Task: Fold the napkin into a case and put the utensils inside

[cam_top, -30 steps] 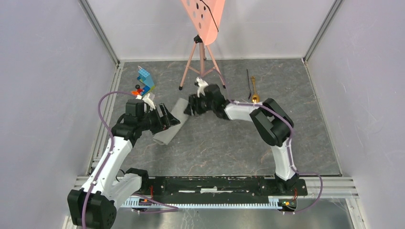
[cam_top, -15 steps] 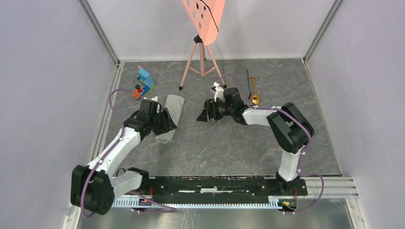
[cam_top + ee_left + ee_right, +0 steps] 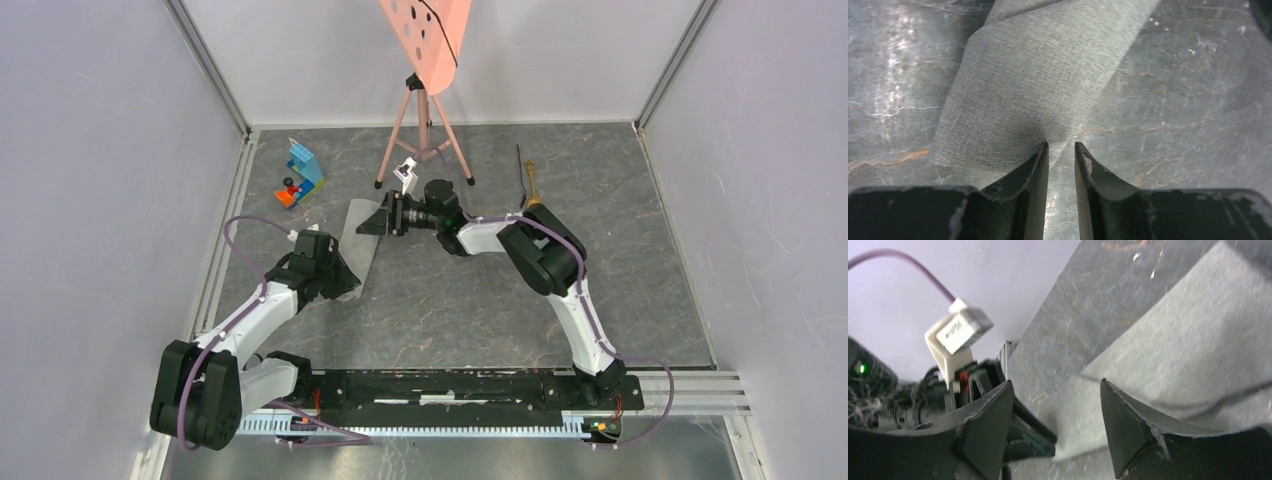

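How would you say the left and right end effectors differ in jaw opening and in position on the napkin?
Opening: the left end effector has its jaws nearly together, with only a narrow gap between them; the right end effector has its jaws spread wide. Position: the left sits at the near end of the napkin, the right at its far end. Height: the left is low at the napkin, the right is raised above it. Whether the left pinches it is unclear.

One napkin (image 3: pixel 361 237), two utensils (image 3: pixel 531 181) — one pink tripod board (image 3: pixel 426 38), one toy-block cluster (image 3: pixel 300 172)
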{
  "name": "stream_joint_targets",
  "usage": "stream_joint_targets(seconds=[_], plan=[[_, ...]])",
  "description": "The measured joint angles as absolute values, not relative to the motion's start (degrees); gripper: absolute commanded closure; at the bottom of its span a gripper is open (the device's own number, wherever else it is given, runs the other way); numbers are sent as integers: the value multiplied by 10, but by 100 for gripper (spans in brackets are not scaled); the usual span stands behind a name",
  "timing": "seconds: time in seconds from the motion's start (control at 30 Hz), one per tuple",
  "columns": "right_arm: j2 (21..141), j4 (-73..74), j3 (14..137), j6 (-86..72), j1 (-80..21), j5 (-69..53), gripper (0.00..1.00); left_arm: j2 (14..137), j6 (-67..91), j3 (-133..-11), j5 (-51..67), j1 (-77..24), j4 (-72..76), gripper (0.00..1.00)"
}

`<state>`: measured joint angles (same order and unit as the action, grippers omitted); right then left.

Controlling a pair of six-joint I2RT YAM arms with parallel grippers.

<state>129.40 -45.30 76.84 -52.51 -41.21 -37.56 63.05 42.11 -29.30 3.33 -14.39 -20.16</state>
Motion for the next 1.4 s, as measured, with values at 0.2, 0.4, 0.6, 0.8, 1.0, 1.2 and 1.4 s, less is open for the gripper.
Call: stream_joint_targets(seconds=[0.2,0.4,0.6,0.8,1.0,1.2,1.4], plan=[[1403,-423,902,-532,-413,-349,32,630,454,-252,11,-138,-169,67],[1498,-336,1056,-512,-413,-343,29,612,463,-238,31,-136,-144,60],[1550,-242,1195,-475,-421,-335,23,574,451,-293,45,-136,-211,24],[1459,-123,1148,-406,-418,-302,19,646,423,-391,15,-136,-234,25],[1171,-88,884,-350,-377,-278,20,746,404,-404,-13,-140,-256,26],[965,-111,678,-305,-338,-246,20,813,407,-420,-17,-140,-243,27],[877,-91,524,-275,-339,-225,19,893,463,-475,-9,-140,-169,28]])
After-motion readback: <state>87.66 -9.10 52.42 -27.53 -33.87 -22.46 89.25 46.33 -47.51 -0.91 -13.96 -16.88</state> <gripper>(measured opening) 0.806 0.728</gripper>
